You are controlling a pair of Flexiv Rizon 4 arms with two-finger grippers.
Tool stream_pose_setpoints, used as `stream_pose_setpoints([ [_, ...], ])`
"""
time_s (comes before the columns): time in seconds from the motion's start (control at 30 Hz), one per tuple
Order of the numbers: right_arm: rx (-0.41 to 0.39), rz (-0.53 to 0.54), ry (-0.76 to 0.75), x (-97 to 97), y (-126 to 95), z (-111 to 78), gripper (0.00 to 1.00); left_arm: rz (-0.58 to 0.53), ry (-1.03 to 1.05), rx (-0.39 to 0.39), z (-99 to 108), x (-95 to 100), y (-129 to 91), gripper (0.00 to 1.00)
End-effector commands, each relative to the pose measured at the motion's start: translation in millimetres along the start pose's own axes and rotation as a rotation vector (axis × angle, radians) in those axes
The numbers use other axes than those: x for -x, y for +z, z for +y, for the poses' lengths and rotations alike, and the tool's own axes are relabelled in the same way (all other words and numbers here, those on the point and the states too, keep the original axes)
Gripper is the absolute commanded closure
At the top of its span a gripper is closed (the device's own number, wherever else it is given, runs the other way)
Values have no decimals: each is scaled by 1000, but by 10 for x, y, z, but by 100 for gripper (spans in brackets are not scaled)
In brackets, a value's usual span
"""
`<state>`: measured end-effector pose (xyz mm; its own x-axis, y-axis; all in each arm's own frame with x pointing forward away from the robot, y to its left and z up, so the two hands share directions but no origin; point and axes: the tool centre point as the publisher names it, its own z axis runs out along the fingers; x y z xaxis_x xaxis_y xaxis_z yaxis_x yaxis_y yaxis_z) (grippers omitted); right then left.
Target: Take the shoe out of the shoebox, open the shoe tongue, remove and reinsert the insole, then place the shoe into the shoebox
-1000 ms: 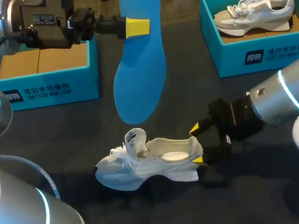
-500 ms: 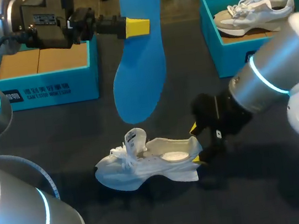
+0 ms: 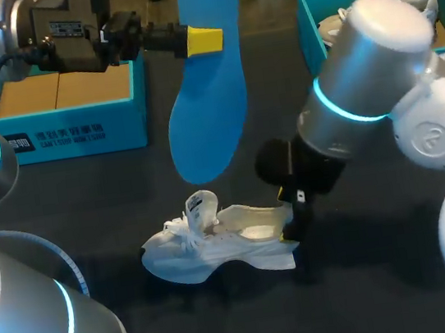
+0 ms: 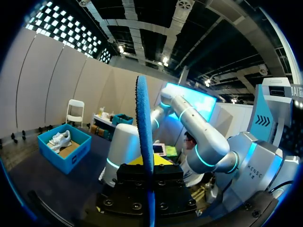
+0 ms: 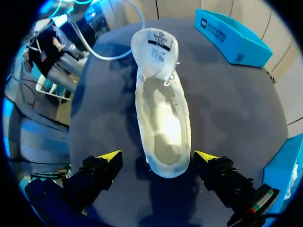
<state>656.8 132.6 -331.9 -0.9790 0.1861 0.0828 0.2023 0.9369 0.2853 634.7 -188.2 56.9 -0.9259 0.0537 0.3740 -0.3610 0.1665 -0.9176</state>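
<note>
At mid-table [image 3: 87, 202] the shoe [image 3: 217, 246] stands on its sole, toe toward my left, with its tongue [image 5: 155, 45] pulled upright and its inside open to view. The right gripper [image 5: 156, 158] straddles the heel, its yellow tips spread wide with a gap on each side, touching nothing. The left gripper [image 3: 205, 40] is clamped on the blue insole [image 3: 206, 78] near its upper end; the insole hangs toe-down in the air above the shoe, its lower tip just over the tongue. The left box [image 3: 76, 129] sits behind that gripper on the far left. The right box [image 3: 343, 83] is at the far right, and the right arm [image 3: 367, 72] covers much of it and most of the second shoe [image 3: 332, 28] inside.
</note>
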Motion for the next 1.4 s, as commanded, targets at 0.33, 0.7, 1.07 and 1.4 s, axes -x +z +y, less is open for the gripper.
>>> stream_pose_setpoints([
  [0.33, -417, -32, -11, 53, -29, -13, 0, 1, 0, -2, 8, 7, 13, 100],
  [0.7, -406, -43, -23, 125, -46, -21, 0, 43, 45, -43, -76, -83, 21, 100],
  [1.07, -375, -69, -76, 335, -96, 192, 0, 17, 49, -62, -129, -43, -160, 100],
  [1.4, -351, -75, -116, 522, 55, 362, 0, 11, 44, -64, -120, -36, -210, 100],
])
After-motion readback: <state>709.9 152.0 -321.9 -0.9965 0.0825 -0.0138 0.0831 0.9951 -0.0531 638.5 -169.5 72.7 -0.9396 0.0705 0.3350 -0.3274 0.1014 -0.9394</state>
